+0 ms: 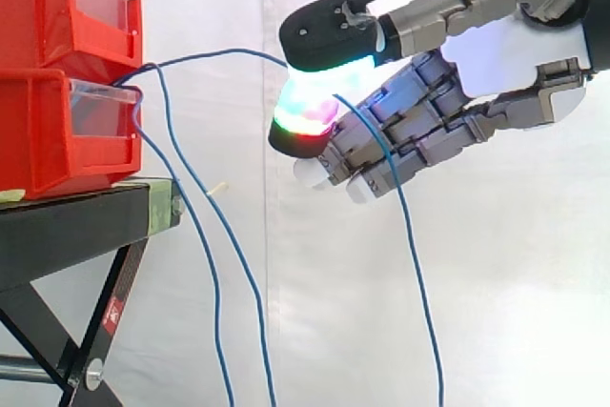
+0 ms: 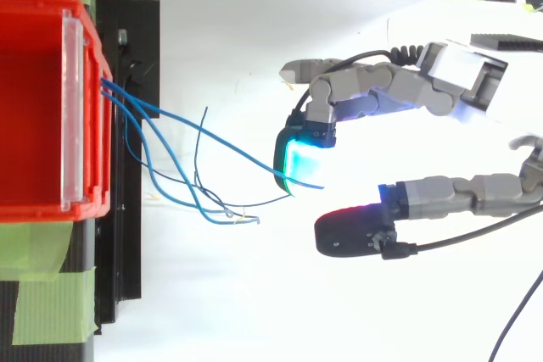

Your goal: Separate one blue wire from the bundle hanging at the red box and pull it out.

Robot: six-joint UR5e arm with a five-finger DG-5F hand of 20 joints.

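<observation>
Blue wires come out of the front of the lower red box (image 1: 38, 140) at the left. One blue wire (image 1: 238, 50) arcs away from the rest toward my hand (image 1: 515, 54) and runs in between two glowing fingertips (image 1: 305, 123), then falls down below the hand. From above, this wire (image 2: 237, 147) ends on the cyan pad (image 2: 304, 158). The hand is partly open around it with curled fingers, about a hand's length to the right of the box. The other wires of the bundle (image 1: 250, 283) hang loose in front of the stand.
A second red bin (image 1: 48, 7) is stacked on the lower one. Both rest on a black stand (image 1: 67, 226) with slanted legs. Green tape (image 2: 51, 277) holds the bin down. A white curtain hangs behind.
</observation>
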